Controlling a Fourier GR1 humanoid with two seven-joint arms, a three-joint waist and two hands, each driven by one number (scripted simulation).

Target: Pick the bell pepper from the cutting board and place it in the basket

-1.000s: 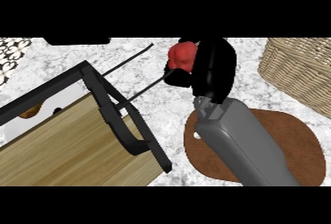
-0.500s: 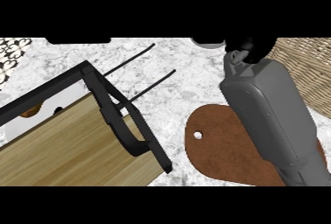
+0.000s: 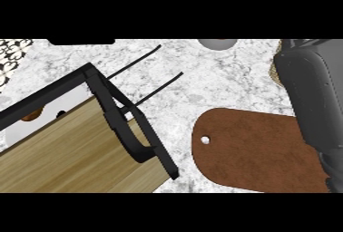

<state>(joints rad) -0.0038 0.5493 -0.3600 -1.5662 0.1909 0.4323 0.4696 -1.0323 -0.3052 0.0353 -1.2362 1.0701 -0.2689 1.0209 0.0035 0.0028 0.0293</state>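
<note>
Marble counter (image 3: 221,86) fills my view, with the brown cutting board (image 3: 254,154) lying bare at lower right. I see no bell pepper anywhere. My right forearm (image 3: 311,104) stretches up the right edge, covering most of the basket (image 3: 273,72); the hand itself is out of sight, so I cannot tell its state. I judge the drop is near.

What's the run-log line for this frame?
right arm: over basket side | hand: out of view | pepper: not visible | cutting board: bare | basket: mostly hidden
</note>
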